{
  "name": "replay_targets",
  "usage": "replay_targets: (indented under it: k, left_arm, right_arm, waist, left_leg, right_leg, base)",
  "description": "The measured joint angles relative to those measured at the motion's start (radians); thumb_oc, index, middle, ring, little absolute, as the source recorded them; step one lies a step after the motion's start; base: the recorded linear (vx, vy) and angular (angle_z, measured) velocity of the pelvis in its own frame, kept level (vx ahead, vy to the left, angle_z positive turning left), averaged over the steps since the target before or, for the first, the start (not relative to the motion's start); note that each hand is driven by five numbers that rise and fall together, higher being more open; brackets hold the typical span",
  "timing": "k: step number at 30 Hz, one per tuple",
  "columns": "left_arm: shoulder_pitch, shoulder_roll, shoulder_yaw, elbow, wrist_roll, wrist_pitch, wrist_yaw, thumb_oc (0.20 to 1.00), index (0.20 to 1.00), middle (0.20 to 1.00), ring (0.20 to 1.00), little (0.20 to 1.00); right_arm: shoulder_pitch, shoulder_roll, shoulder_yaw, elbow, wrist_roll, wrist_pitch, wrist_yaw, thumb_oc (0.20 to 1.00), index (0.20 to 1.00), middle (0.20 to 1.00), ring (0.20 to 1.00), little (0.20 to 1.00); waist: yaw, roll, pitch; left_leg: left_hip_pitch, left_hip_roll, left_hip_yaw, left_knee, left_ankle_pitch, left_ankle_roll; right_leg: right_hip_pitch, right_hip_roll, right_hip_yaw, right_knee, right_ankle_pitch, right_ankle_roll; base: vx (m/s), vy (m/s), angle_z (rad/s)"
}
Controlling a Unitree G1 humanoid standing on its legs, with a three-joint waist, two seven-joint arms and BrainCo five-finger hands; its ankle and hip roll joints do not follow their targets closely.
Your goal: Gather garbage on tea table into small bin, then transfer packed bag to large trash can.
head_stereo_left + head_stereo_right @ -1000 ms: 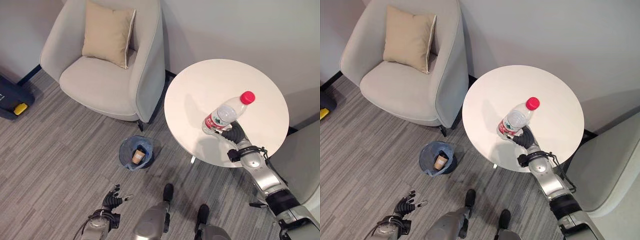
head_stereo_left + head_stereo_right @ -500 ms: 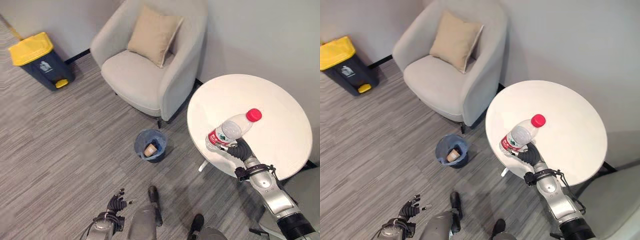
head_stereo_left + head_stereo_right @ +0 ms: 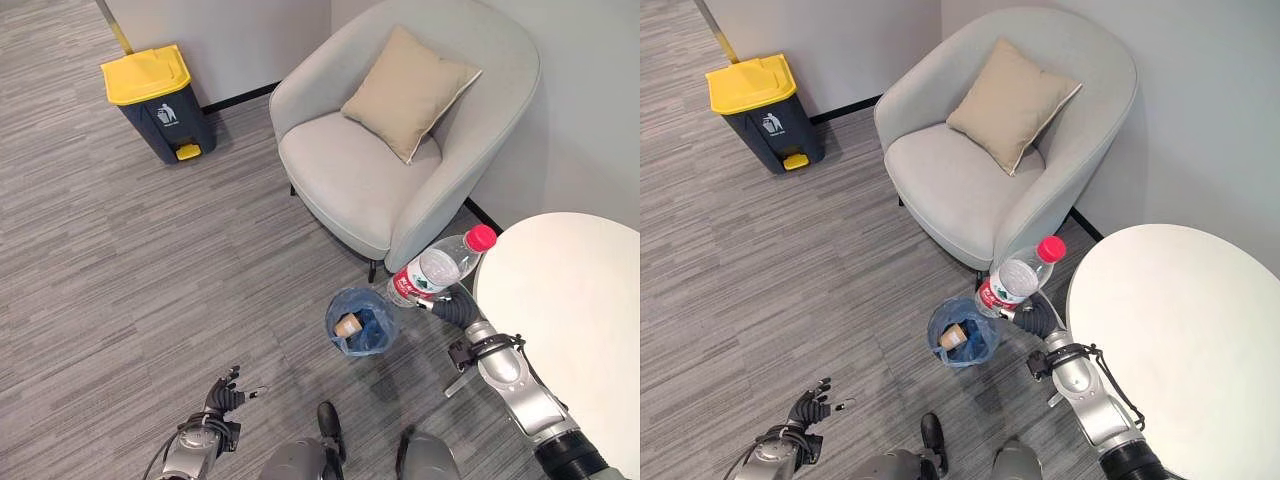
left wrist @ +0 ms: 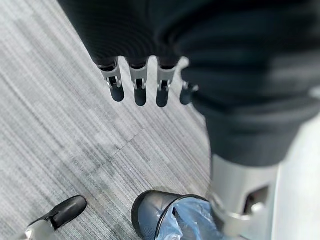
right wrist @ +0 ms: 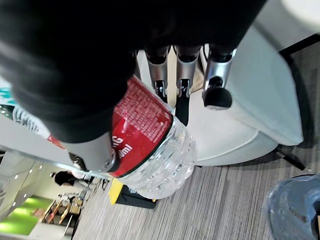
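A clear plastic bottle [image 3: 435,270] with a red cap and red label is tilted in the air, past the left edge of the round white tea table [image 3: 580,320]. My right hand [image 3: 455,308] is shut on its lower part; the right wrist view shows the fingers [image 5: 181,75] curled round the label [image 5: 142,135]. Just left of and below the bottle, the small bin [image 3: 360,322] with a blue bag stands on the floor, a paper cup [image 3: 347,326] inside it. My left hand [image 3: 222,398] hangs low at the lower left, its fingers [image 4: 140,90] relaxed and holding nothing.
A large dark trash can [image 3: 158,100] with a yellow lid stands by the wall at the far left. A grey armchair [image 3: 350,190] with a tan cushion [image 3: 408,92] sits behind the small bin. Grey striped carpet [image 3: 150,280] spreads between the two bins.
The camera has swung left, bringing the large trash can into view. My right hand has carried the bottle off the table top to just beside the small bin.
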Motion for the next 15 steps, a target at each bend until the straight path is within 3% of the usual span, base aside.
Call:
replay_targets:
  k: [5,7,8,10,15]
  left_arm:
    - [0.032,0.004,0.000,0.009,0.000,-0.001,0.000,1.000,1.000,1.000,1.000,1.000]
    - [0.070,0.005,0.008,-0.001,0.000,0.000,-0.001,1.000,1.000,1.000,1.000,1.000]
    - [0.090,0.002,0.009,0.001,0.000,0.001,-0.002,1.000,1.000,1.000,1.000,1.000]
    - [0.135,-0.014,0.020,0.003,0.000,0.002,-0.003,1.000,1.000,1.000,1.000,1.000]
    - [0.107,-0.028,0.017,0.002,0.000,0.004,-0.017,1.000,1.000,1.000,1.000,1.000]
  right_arm:
    - [0.003,-0.005,-0.004,0.061,0.001,0.000,0.007,0.200,0.200,0.200,0.200,0.200]
    - [0.014,-0.007,-0.011,0.075,0.000,0.001,0.009,0.200,0.200,0.200,0.200,0.200]
    - [0.014,-0.010,-0.011,0.077,0.000,0.002,0.015,0.200,0.200,0.200,0.200,0.200]
    - [0.014,-0.017,-0.010,0.076,0.001,0.002,0.019,0.200,0.200,0.200,0.200,0.200]
    - [-0.007,-0.091,0.005,0.078,0.002,0.009,0.042,0.200,0.200,0.200,0.200,0.200]
  waist:
    - [-0.013,-0.008,0.005]
    - [-0.013,-0.016,0.004]
    - [-0.007,-0.011,0.007]
    - [-0.006,0.018,0.005]
    - [-0.003,0.034,0.010]
  left_leg:
    - [0.026,-0.004,-0.057,0.014,-0.011,-0.019]
    - [0.041,-0.007,-0.084,0.015,-0.019,-0.042]
    - [0.055,0.005,-0.085,0.014,-0.025,-0.061]
    - [0.068,0.052,-0.085,0.016,-0.030,-0.087]
    - [0.034,0.112,-0.115,0.032,-0.021,-0.108]
  right_leg:
    - [-0.027,0.001,0.017,-0.130,0.159,0.018]
    - [0.006,0.003,0.033,-0.150,0.205,0.004]
    - [0.028,0.019,0.026,-0.187,0.271,-0.017]
    - [0.082,0.072,0.009,-0.265,0.293,-0.041]
    - [0.123,0.141,-0.027,-0.382,0.340,-0.079]
  base:
    - [0.06,-0.138,0.50]
    - [0.06,-0.163,0.37]
    - [0.05,-0.187,0.07]
    - [0.00,-0.174,-0.14]
    - [-0.08,-0.125,0.05]
